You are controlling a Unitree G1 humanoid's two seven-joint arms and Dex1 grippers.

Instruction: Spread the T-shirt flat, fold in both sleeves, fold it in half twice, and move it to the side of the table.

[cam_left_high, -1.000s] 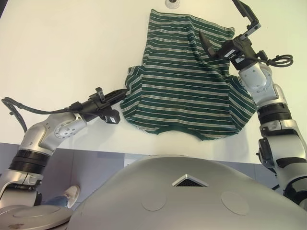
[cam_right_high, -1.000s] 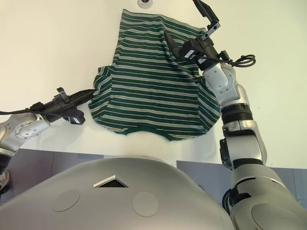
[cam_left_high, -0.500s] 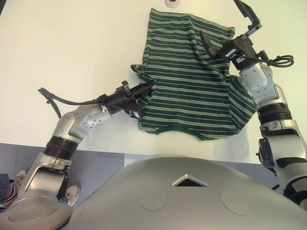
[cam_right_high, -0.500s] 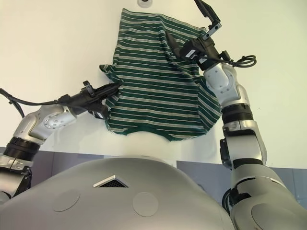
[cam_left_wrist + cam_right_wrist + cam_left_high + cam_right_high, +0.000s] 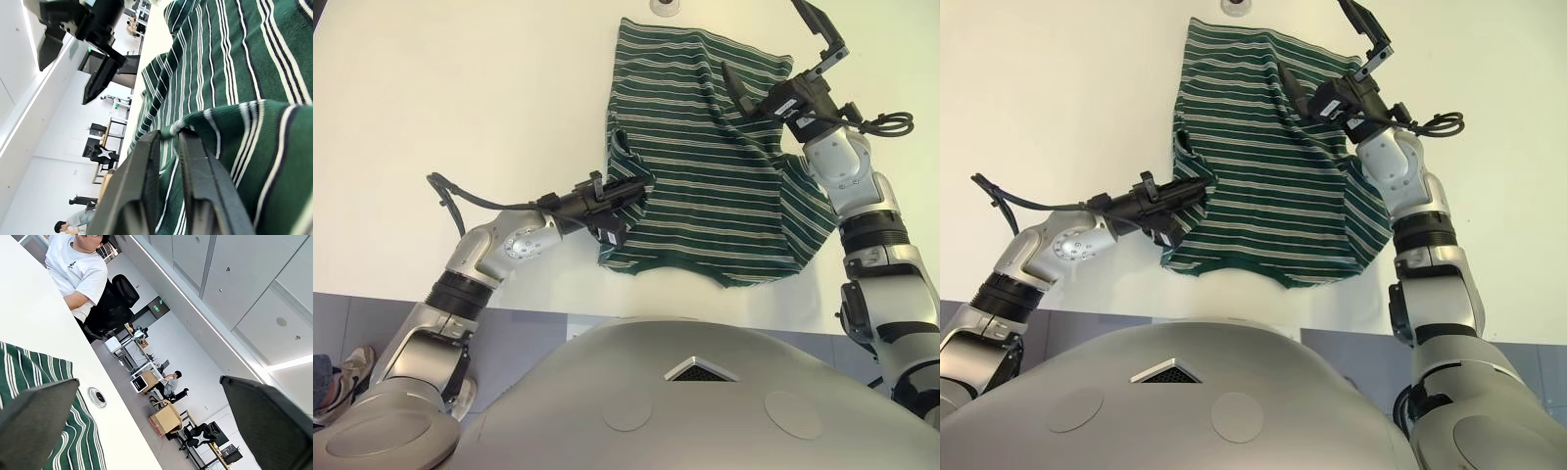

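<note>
A dark green T-shirt [image 5: 705,186] with white stripes lies on the white table [image 5: 450,108], hem toward me. My left gripper [image 5: 644,184] is shut on the shirt's left sleeve [image 5: 254,147], holding it turned inward over the body of the shirt. In the left wrist view its fingers [image 5: 146,166] pinch the striped fabric. My right gripper [image 5: 778,54] is open at the shirt's far right corner. Its lower finger sits over the cloth and the upper one points away, with nothing between them. The right sleeve bulges out beside the right forearm.
A round grommet [image 5: 664,5] is set in the table just beyond the shirt's far edge. Bare tabletop stretches to the left of the shirt and to the right of the right arm. The table's front edge [image 5: 509,305] runs close below the collar.
My left gripper has moved right with the left sleeve in it, carrying the sleeve from out at the side to over the shirt's body. The right arm has not moved.
</note>
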